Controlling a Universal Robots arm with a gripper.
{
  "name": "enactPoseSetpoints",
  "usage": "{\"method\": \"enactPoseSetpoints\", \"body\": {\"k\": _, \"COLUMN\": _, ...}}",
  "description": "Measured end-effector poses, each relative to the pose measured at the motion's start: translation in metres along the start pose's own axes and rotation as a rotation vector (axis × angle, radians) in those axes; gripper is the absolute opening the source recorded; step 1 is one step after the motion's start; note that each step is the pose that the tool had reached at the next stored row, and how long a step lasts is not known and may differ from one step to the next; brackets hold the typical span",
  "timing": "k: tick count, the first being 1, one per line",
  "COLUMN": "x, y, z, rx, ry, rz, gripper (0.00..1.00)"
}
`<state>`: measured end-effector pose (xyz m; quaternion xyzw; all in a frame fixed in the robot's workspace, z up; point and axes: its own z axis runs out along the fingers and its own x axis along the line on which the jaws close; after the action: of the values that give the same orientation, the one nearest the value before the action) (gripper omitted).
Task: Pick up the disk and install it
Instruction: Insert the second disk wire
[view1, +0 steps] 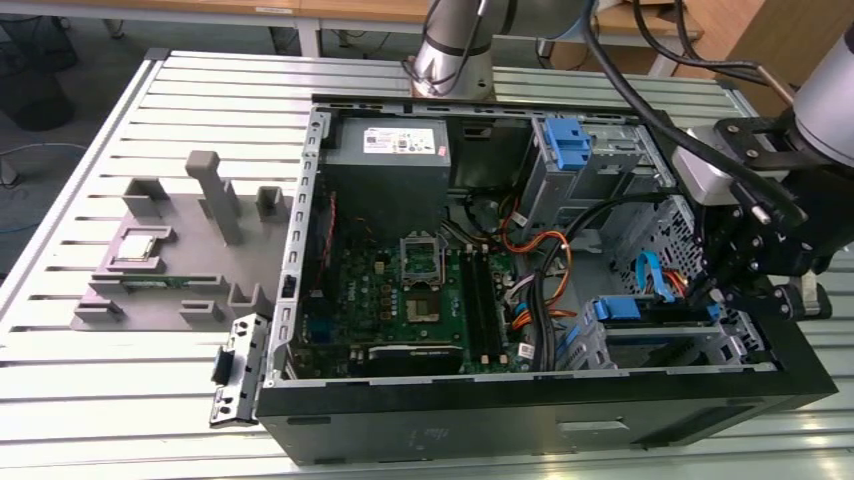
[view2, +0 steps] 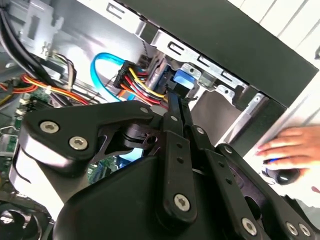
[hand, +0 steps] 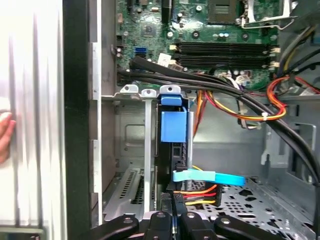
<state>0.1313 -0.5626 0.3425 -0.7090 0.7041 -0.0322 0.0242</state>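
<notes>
Disk (hand: 172, 150) stands on edge in the lower drive cage (hand: 131, 130) of the computer case (view1: 534, 420), apparently seated in its slot; fingers (hand: 176, 212) are pressed together on its cabled end, seemingly to push it home.

Cables (hand: 235, 95) and a metal bay wall (hand: 148, 150) crowd the disk (hand: 173, 145) in its narrow slot.

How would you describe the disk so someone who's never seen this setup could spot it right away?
Find the open black computer case on the slatted table, then the metal drive cage in its corner nearest the gripper. The disk stands on edge in that cage, capped by a blue plastic carrier tab, unlike the second blue bracket beside the grey power supply.
</notes>
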Motion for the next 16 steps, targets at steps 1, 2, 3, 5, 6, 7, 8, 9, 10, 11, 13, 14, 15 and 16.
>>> {"method": "enactPoseSetpoints", "body": {"k": 1, "x": -0.0013, "y": 0.0, "z": 0.0, "rx": 0.0001, "ry": 0.0075, "rz": -0.001, "gripper": 0.16}}
{"method": "enactPoseSetpoints", "body": {"k": 2, "x": -0.0025, "y": 0.0, "z": 0.0001, "rx": 0.0002, "ry": 0.009, "rz": -0.001, "gripper": 0.16}}
{"method": "enactPoseSetpoints", "body": {"k": 3, "x": -0.0036, "y": 0.0, "z": 0.0, "rx": 0.0002, "ry": 0.0093, "rz": -0.001, "gripper": 0.16}}
{"method": "enactPoseSetpoints", "body": {"k": 5, "x": -0.0055, "y": 0.0, "z": 0.0, "rx": 0.0002, "ry": 0.0101, "rz": -0.001, "gripper": 0.16}}
{"method": "enactPoseSetpoints", "body": {"k": 6, "x": -0.0062, "y": 0.0, "z": -0.0002, "rx": 0.0002, "ry": 0.0104, "rz": -0.001, "gripper": 0.16}}
{"method": "enactPoseSetpoints", "body": {"k": 7, "x": -0.0068, "y": -0.0001, "z": -0.0005, "rx": 0.0002, "ry": 0.0106, "rz": -0.001, "gripper": 0.16}}
{"method": "enactPoseSetpoints", "body": {"k": 8, "x": -0.0068, "y": 0.0, "z": -0.0005, "rx": 0.0002, "ry": 0.0107, "rz": -0.001, "gripper": 0.16}}
{"method": "enactPoseSetpoints", "body": {"k": 9, "x": -0.0068, "y": 0.0, "z": -0.0005, "rx": 0.0002, "ry": 0.0106, "rz": -0.001, "gripper": 0.16}}
{"method": "enactPoseSetpoints", "body": {"k": 10, "x": -0.0068, "y": 0.0, "z": -0.0005, "rx": 0.0002, "ry": 0.0105, "rz": -0.001, "gripper": 0.16}}
{"method": "enactPoseSetpoints", "body": {"k": 11, "x": -0.0068, "y": 0.0, "z": -0.0005, "rx": 0.0002, "ry": 0.0106, "rz": -0.001, "gripper": 0.16}}
{"method": "enactPoseSetpoints", "body": {"k": 13, "x": -0.0069, "y": -0.0001, "z": -0.0006, "rx": 0.0002, "ry": 0.0107, "rz": -0.001, "gripper": 0.16}}
{"method": "enactPoseSetpoints", "body": {"k": 14, "x": -0.0069, "y": -0.0001, "z": -0.0006, "rx": 0.0002, "ry": 0.0107, "rz": -0.001, "gripper": 0.16}}
{"method": "enactPoseSetpoints", "body": {"k": 15, "x": -0.0069, "y": 0.0, "z": -0.0006, "rx": 0.0002, "ry": 0.0106, "rz": -0.001, "gripper": 0.17}}
{"method": "enactPoseSetpoints", "body": {"k": 16, "x": -0.0069, "y": 0.0, "z": -0.0006, "rx": 0.0002, "ry": 0.0106, "rz": -0.001, "gripper": 0.17}}
